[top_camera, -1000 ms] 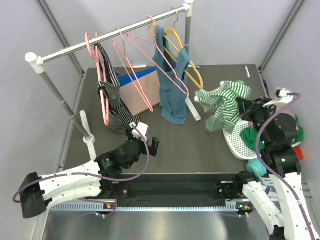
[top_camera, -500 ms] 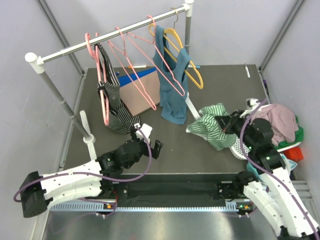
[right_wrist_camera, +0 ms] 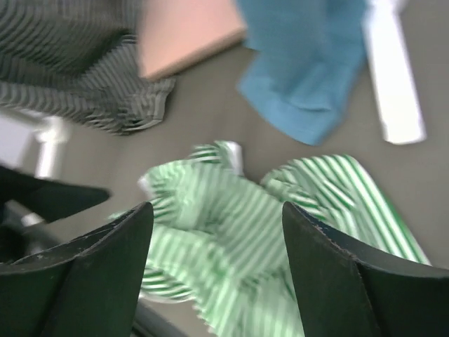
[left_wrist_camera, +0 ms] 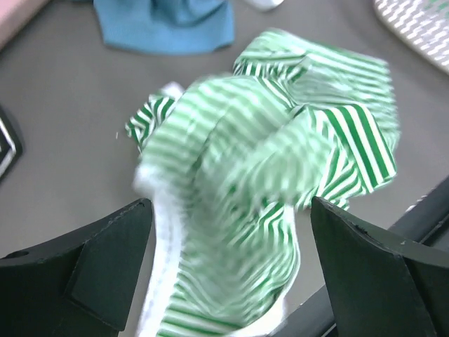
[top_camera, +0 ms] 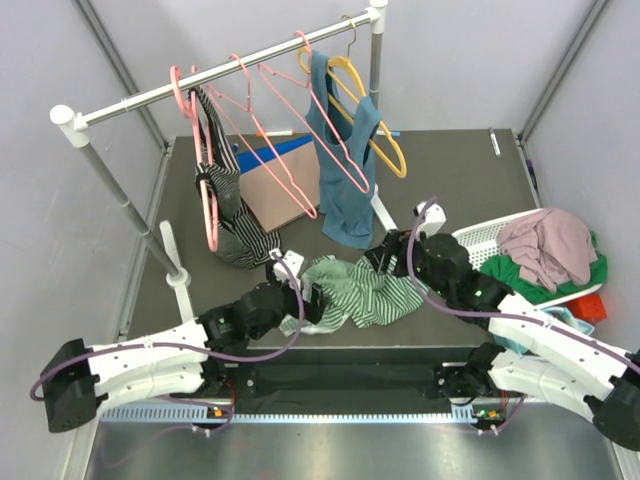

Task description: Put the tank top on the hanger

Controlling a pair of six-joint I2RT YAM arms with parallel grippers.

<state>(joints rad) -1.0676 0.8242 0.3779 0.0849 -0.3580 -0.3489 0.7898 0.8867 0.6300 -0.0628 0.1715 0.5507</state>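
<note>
The green-and-white striped tank top (top_camera: 362, 292) lies crumpled on the dark table near the front edge, between the two arms. My left gripper (top_camera: 306, 290) is open at its left edge. In the left wrist view the blurred tank top (left_wrist_camera: 266, 175) spreads between and beyond the wide-apart fingers of that gripper (left_wrist_camera: 229, 225). My right gripper (top_camera: 386, 256) hovers over the cloth's right end, open. Its wrist view shows the tank top (right_wrist_camera: 238, 232) below the spread gripper (right_wrist_camera: 217, 214), not pinched. Thin pink hangers (top_camera: 240, 70) hang empty on the rail.
A teal-blue tank top (top_camera: 345, 175) on a yellow hanger and a black-and-white striped garment (top_camera: 225, 215) hang from the rail (top_camera: 150, 98). A pink-brown board (top_camera: 280, 195) leans behind them. A white basket (top_camera: 478, 236) with clothes sits at the right. The rack's white foot (top_camera: 175, 265) stands left.
The right arm carried the tank top from above the basket down and left to the table's front middle, then opened and let it go. The left gripper stayed open, nearly still.
</note>
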